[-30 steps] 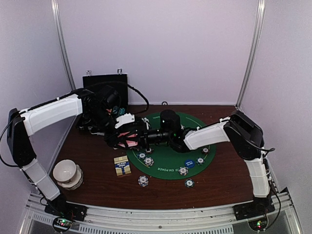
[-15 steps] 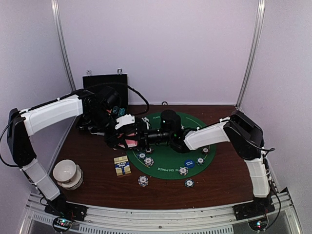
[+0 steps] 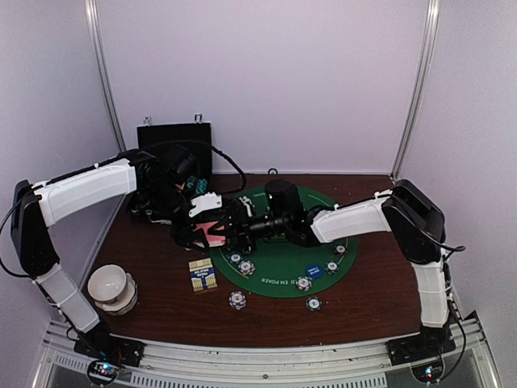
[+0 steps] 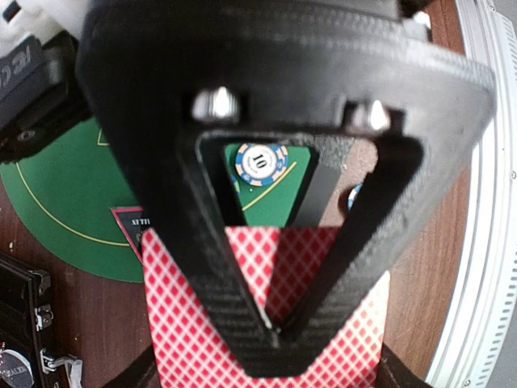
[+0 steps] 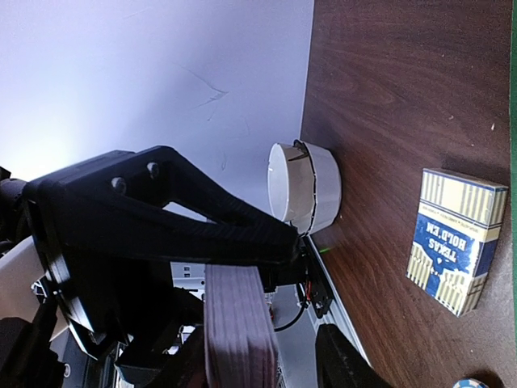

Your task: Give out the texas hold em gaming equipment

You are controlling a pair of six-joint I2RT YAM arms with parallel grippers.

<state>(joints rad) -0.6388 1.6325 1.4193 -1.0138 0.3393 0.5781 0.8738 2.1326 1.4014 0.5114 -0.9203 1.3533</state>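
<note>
Even soft lighting, wrist foregrounds blurred
</note>
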